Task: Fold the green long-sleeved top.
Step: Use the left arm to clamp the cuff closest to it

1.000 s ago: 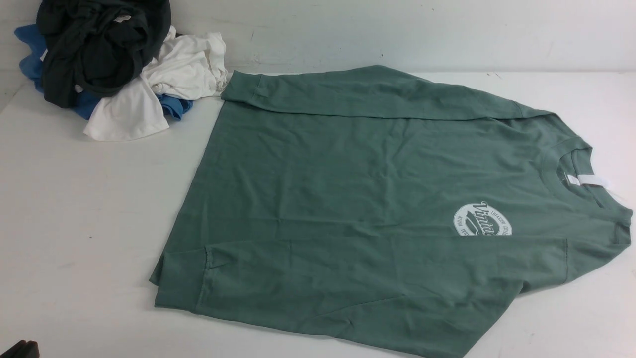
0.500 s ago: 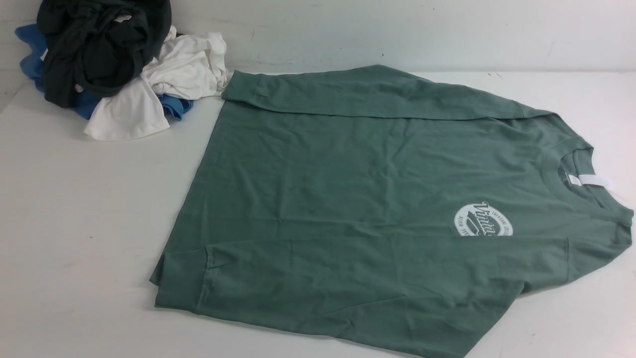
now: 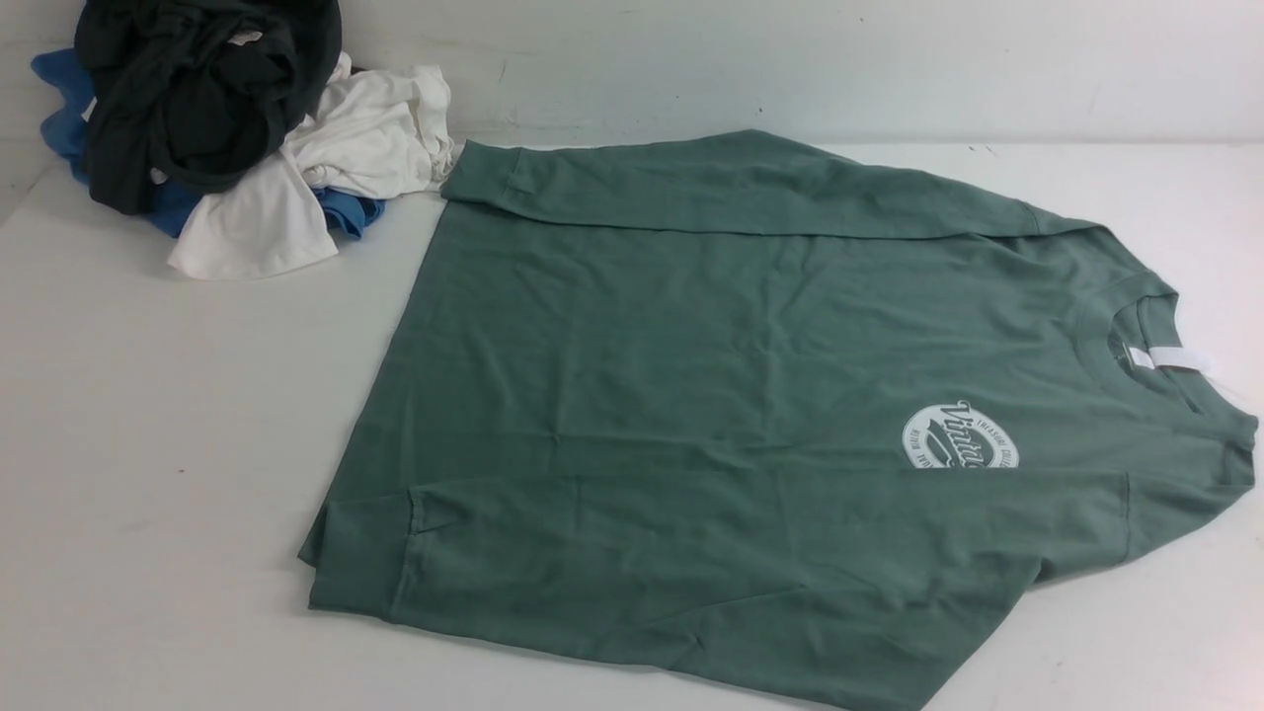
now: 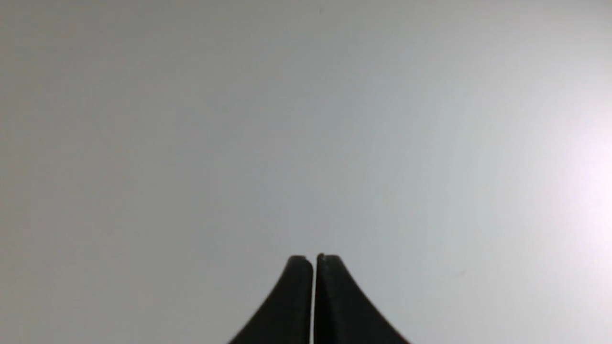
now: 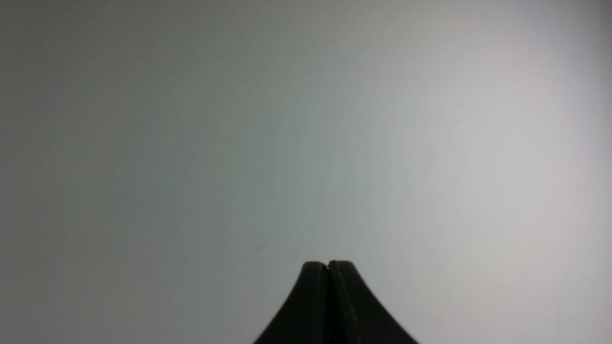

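The green long-sleeved top (image 3: 711,375) lies flat on the white table, collar with white label (image 3: 1165,357) to the right, hem to the left. Both sleeves are folded in across the body, one along the far edge (image 3: 731,183), one along the near edge (image 3: 691,533) covering half of the round white logo (image 3: 960,440). Neither arm shows in the front view. My left gripper (image 4: 314,259) is shut over bare white surface, nothing between its black fingers. In the right wrist view my right gripper (image 5: 328,263) is shut too, empty, over plain white surface.
A heap of other clothes sits at the far left corner: a blackish garment (image 3: 197,89) on top, white garments (image 3: 326,158) and blue ones (image 3: 59,109) beneath. A white wall (image 3: 790,59) rises behind the table (image 3: 148,444).
A dark gripper tip seen one second ago at the bottom left corner of the front view has withdrawn out of sight. The top has not moved.
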Action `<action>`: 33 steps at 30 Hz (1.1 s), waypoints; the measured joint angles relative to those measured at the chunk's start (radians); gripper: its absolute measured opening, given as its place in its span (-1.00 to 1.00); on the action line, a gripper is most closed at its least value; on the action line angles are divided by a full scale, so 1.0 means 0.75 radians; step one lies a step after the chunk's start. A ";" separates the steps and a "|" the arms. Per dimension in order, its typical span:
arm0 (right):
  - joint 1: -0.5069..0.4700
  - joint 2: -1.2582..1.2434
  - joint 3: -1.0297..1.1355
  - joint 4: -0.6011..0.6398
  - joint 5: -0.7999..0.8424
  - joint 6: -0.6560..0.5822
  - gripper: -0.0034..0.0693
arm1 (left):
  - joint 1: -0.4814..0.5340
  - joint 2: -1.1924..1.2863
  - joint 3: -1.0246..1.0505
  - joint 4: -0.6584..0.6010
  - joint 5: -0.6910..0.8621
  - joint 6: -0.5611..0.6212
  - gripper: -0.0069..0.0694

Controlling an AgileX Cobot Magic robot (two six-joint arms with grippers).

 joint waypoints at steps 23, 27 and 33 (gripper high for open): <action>0.333 1.425 -0.452 1.044 1.345 -1.053 -0.94 | -0.430 1.113 -0.625 0.162 1.679 0.053 -0.84; 0.423 1.711 -0.649 0.885 1.373 -1.011 -0.94 | -0.432 1.393 -0.762 0.110 1.759 0.168 -0.84; 0.549 1.987 -0.819 0.510 1.384 -0.826 -0.94 | -0.432 1.668 -0.819 0.107 1.597 0.181 -0.84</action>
